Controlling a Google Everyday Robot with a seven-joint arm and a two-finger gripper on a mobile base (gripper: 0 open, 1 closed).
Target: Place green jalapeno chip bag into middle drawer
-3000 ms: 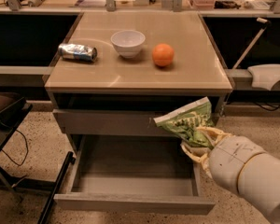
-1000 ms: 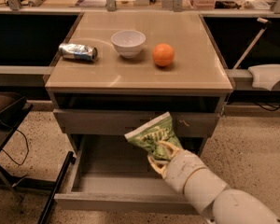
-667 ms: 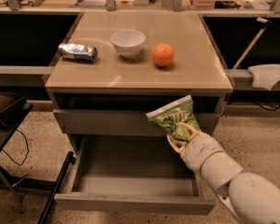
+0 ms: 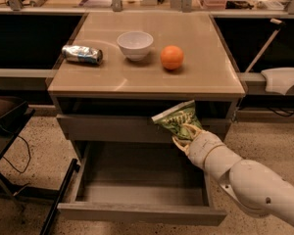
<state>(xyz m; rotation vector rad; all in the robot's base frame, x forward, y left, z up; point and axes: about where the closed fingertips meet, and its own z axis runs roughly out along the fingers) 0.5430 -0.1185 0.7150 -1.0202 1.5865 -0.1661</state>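
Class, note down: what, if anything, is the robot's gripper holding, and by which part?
The gripper holds the chip bag by its lower end, above the right side of the open drawer.

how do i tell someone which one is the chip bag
Find the tan-topped cabinet with the open middle drawer. Above the drawer's right side, the gripper holds the green jalapeno chip bag in front of the closed drawer front. It is the only green, crinkly thing; the can, bowl and orange sit on top.
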